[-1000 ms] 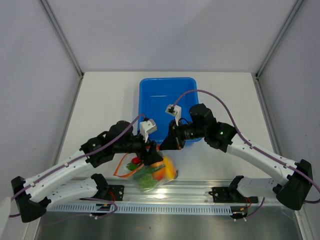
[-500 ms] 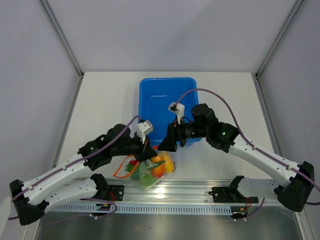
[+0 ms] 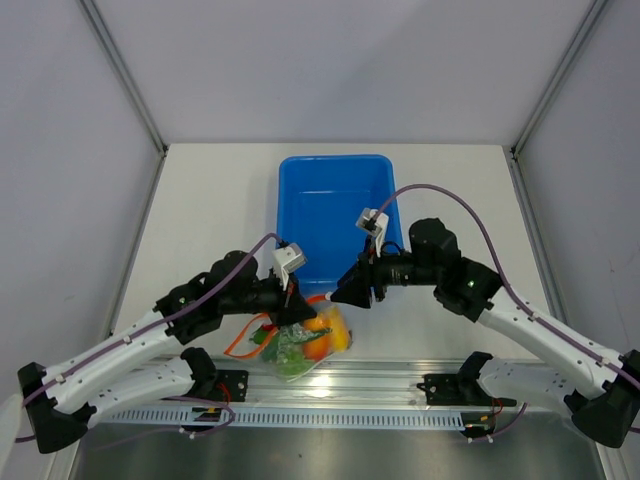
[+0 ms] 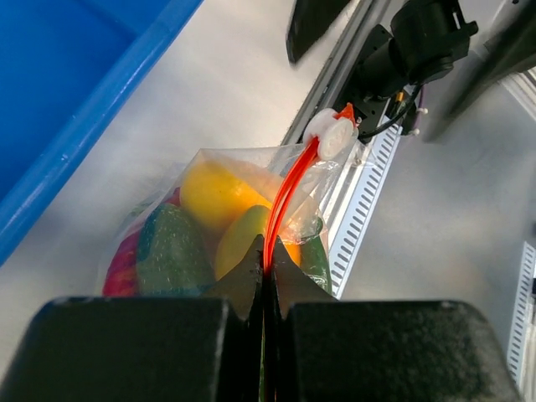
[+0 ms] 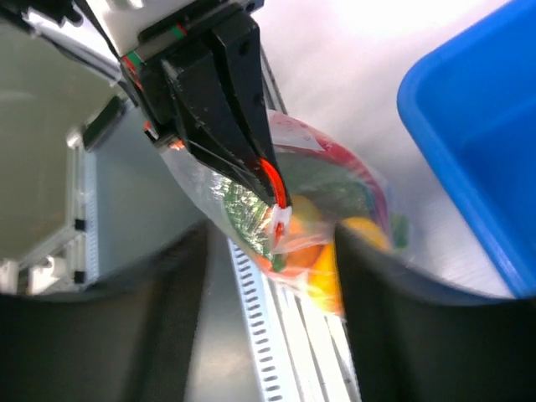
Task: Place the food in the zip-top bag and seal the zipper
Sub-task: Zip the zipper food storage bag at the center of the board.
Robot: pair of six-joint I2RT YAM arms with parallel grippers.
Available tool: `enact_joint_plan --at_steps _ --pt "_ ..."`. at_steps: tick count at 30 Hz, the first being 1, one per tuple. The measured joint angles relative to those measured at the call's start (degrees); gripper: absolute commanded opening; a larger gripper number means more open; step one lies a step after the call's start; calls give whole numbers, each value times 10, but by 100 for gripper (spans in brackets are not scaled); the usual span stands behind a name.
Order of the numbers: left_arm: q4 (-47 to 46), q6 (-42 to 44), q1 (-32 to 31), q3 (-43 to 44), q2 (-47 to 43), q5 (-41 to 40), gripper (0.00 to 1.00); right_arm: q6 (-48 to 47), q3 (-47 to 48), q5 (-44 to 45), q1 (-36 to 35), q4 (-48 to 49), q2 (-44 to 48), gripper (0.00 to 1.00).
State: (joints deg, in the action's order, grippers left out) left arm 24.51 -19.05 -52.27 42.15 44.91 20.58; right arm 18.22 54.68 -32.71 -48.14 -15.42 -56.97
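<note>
The clear zip-top bag (image 3: 300, 342) lies at the table's near edge, holding the food: yellow-orange pieces (image 3: 326, 335), green ones (image 3: 285, 350) and a red one (image 3: 266, 322). My left gripper (image 3: 299, 308) is shut on the orange-red zipper (image 4: 289, 188), pinching the strip between its fingertips (image 4: 266, 266). The white slider (image 4: 332, 138) sits at the strip's far end. My right gripper (image 3: 352, 291) hangs open just right of the bag, touching nothing. In the right wrist view its blurred fingers (image 5: 172, 310) frame the bag (image 5: 327, 209) and slider (image 5: 280, 223).
A blue bin (image 3: 300, 185) stands behind the bag in the middle of the table; its rim (image 4: 100, 126) lies close to the bag's far side. The metal rail (image 3: 400, 385) with the arm bases runs just below the bag.
My left gripper has shut on the zipper strip. My right gripper has opened, let go of the bag and drawn back to the right.
</note>
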Motion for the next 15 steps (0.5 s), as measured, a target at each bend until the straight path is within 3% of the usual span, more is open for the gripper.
enact_joint_plan --at_steps 2,8,15 --pt "0 -5 0 0 -1 5 1 -2 -16 -26 4 17 -8 43" --pt "0 -19 2 -1 -7 20 1 -3 -78 -74 4 59 -19 45" --pt "0 -37 4 -1 -24 21 0 -11 -97 -108 3 113 -3 64"
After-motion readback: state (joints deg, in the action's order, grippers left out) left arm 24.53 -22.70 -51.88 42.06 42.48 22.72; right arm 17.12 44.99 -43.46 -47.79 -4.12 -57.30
